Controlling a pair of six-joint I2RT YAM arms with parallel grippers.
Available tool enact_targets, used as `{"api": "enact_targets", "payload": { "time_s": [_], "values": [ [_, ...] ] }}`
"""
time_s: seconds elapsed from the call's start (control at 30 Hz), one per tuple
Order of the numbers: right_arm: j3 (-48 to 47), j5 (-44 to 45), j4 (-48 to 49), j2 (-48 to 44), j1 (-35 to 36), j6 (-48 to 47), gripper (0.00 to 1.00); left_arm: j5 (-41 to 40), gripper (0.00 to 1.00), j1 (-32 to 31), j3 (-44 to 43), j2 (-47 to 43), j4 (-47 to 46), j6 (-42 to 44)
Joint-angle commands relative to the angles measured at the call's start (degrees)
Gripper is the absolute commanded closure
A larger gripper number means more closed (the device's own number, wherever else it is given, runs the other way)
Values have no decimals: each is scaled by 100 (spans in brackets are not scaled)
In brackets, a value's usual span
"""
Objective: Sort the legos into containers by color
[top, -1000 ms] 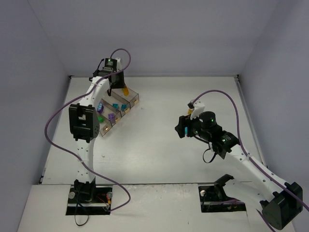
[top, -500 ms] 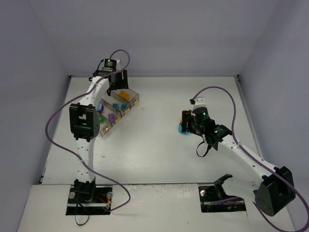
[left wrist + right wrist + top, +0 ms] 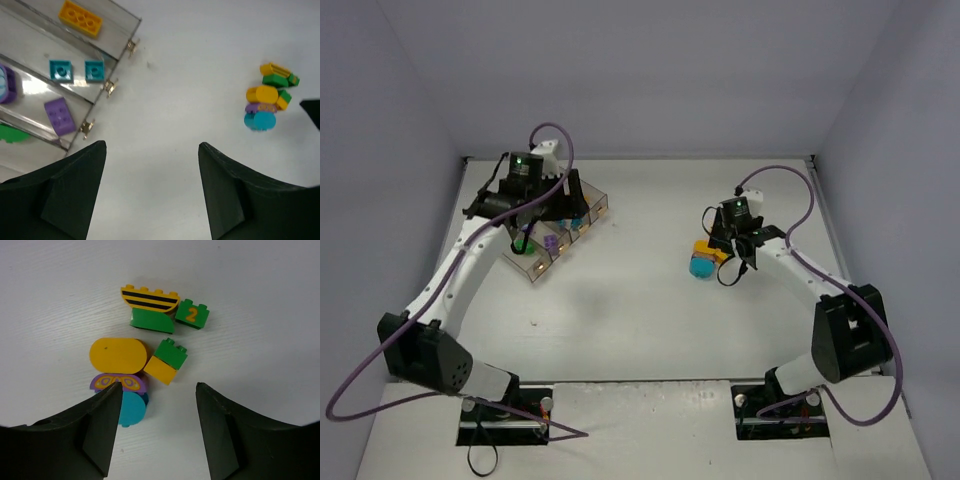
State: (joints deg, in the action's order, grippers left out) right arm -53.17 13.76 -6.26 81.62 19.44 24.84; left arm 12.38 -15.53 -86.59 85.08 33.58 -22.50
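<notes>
**A:** What is the largest thing you have in view?

**B:** The white table [image 3: 650, 310], which fills the middle of the overhead view. Your left arm [image 3: 460, 275] runs up its left side and your right arm [image 3: 795, 270] comes in from the lower right.

**A:** And the containers?

**B:** You'll find the containers [image 3: 598, 204] at the upper left of the overhead view. They are clear bins joined side by side, under the tip of your left arm.

**A:** How do your grippers stand?

**B:** Your left gripper [image 3: 150, 195] is spread wide with nothing between its fingers, at the bottom of its own view. Your right gripper [image 3: 157, 435] has its jaws apart too and clamps nothing. It hangs over the loose legos [image 3: 705, 260], which lie right of centre in the overhead view, well apart from the containers.

**A:** Which pieces are in that pile?

**B:** In your right wrist view:
- A yellow oval piece [image 3: 118, 355] lies at centre left.
- A purple piece [image 3: 120, 382] touches its lower edge.
- A cyan round piece [image 3: 134, 410] touches the purple one from below.
- A striped yellow piece [image 3: 150, 297] sits at the top on a green wedge [image 3: 151, 321].
- A green brick marked 2 [image 3: 192, 313] lies just to their right.
- A green-and-yellow brick [image 3: 166, 361] lies in the middle.

**A:** And what is already in the bins?

**B:** At the upper left of your left wrist view:
- A yellow brick [image 3: 80, 18] is in the top bin.
- Two cyan bricks [image 3: 61, 70] are in the next bin.
- A purple brick [image 3: 60, 116] lies below those.
- A green piece [image 3: 12, 134] is cut off by the left edge.
</notes>
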Motion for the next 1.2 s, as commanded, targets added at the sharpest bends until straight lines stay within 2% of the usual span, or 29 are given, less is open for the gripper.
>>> {"api": "enact_targets", "payload": {
  "time_s": [0.0, 0.13, 0.37, 0.6, 0.87, 1.17],
  "values": [
    [-352, 390, -24, 380, -151, 415, 43, -113, 32, -309, 720, -666, 122, -123],
    [-545, 663, -33, 810, -344, 636, 45, -218, 32, -503, 1809, -1711, 201, -307],
    [-783, 444, 2, 1286, -705, 715, 47, -298, 32, -539, 2576, -2636, 500, -431],
    [-766, 84, 195, 1426, -1152, 584, 49, -210, 32, -539, 2735, -2707, 553, -509],
    [-660, -734, 793, 1374, -1250, 136, 53, -166, 32, -539, 2743, -2663, 509, -518],
    [-607, -796, 960, 1690, -1302, 82, 52, -175, 32, -539, 2858, -2690, 553, -518]
  ]
}}
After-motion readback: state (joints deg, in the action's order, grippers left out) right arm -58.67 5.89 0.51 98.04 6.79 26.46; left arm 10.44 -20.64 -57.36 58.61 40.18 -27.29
